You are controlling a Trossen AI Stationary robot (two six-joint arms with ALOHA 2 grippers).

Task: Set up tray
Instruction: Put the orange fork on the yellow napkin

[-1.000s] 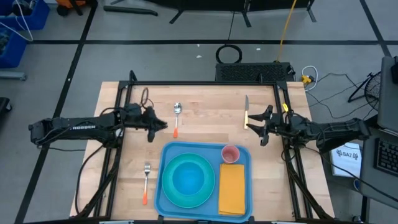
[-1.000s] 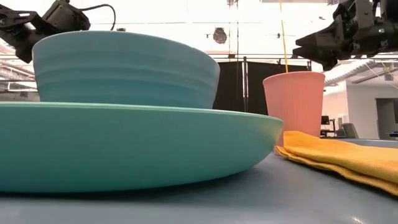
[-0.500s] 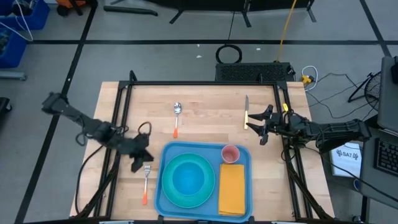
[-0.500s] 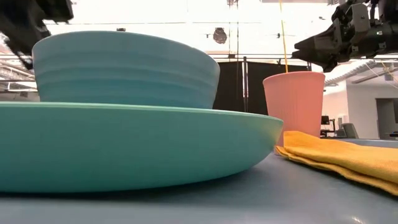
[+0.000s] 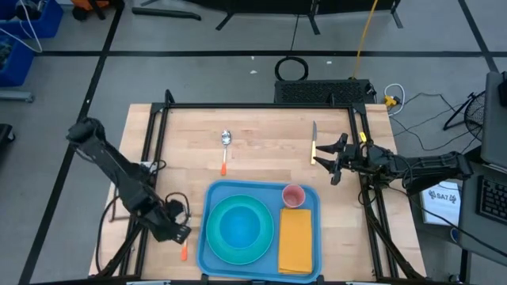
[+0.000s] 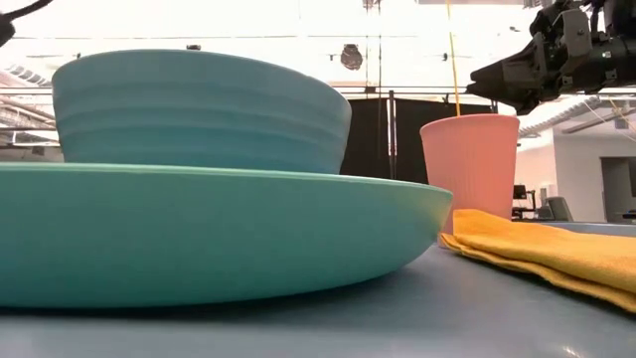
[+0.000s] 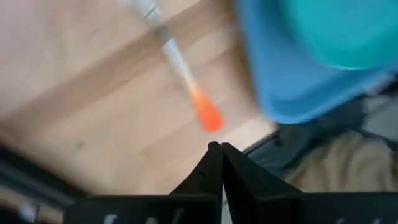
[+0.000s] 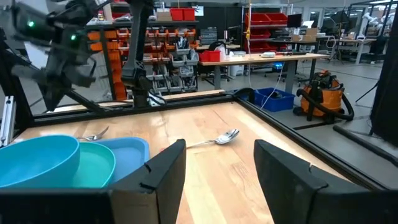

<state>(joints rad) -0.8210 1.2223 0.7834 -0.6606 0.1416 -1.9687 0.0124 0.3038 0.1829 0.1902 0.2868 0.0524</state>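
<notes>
The blue tray lies at the table's near middle. On it are a turquoise plate with a bowl, a pink cup and an orange napkin. A fork lies left of the tray; only its orange handle end shows past my left gripper. That gripper hangs shut just above the fork, and its tips are short of the handle end. My right gripper stands open and level at the table's right edge, beside a yellow-handled knife.
A spoon with an orange handle lies on the wood at the far middle. Black frame rails run along the table's left, far and right edges. Bare wood lies between the tray and the far rail.
My left gripper has swung from beside the spoon toward the table's near edge, to a place over the fork at the tray's left side. It has rolled about its own line and tipped downward on the way, and its fingers have come together. The right arm has kept still.
</notes>
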